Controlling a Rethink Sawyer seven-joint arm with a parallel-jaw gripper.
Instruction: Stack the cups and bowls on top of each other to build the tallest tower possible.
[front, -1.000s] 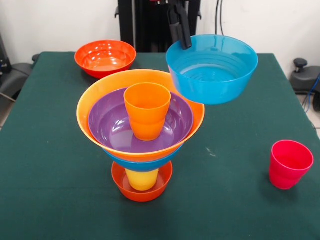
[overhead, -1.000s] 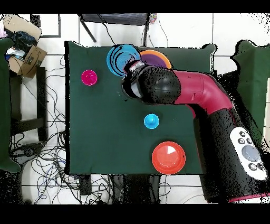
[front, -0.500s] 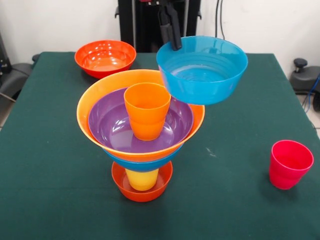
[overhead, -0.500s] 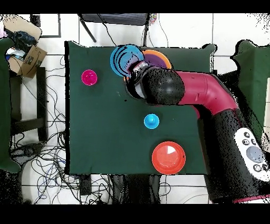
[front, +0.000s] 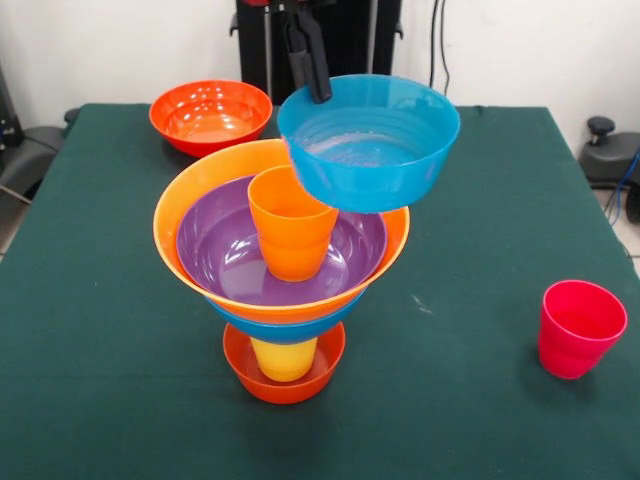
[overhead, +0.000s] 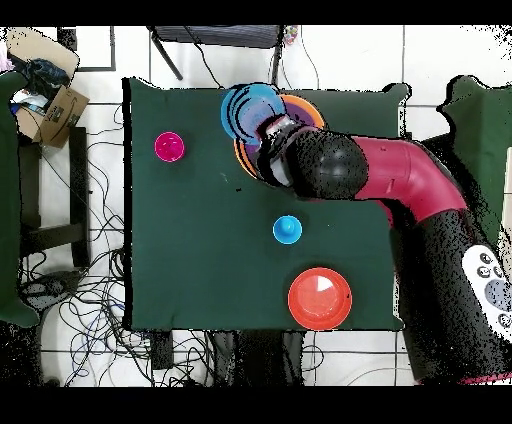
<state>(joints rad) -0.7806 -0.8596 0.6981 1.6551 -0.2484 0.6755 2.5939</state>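
My gripper (front: 314, 88) is shut on the far rim of a light blue bowl (front: 372, 150) and holds it in the air, tilted slightly. The bowl hangs over the right part of the tower (front: 282, 270) and covers the right rim of the orange cup (front: 290, 228). From the bottom, the tower is a small red-orange bowl (front: 285, 382), a yellow cup (front: 284, 359), a blue bowl (front: 290, 327), a large orange bowl (front: 190, 205) and a purple bowl (front: 225, 255), with the orange cup standing upright inside. From above, the held bowl (overhead: 246, 108) overlaps the tower's orange rim (overhead: 303, 104).
A red-orange bowl (front: 210, 113) sits at the table's far left corner, seen from above as bowl (overhead: 320, 298). A pinkish red cup (front: 580, 327) stands alone at the right, cup (overhead: 169, 147) from above. A small blue cup (overhead: 287, 230) stands mid-table. The arm (overhead: 400, 185) reaches across the table.
The gripper has carried the light blue bowl leftward in the front view, from beside the tower to partly over the orange cup. The tower and loose pieces have not moved.
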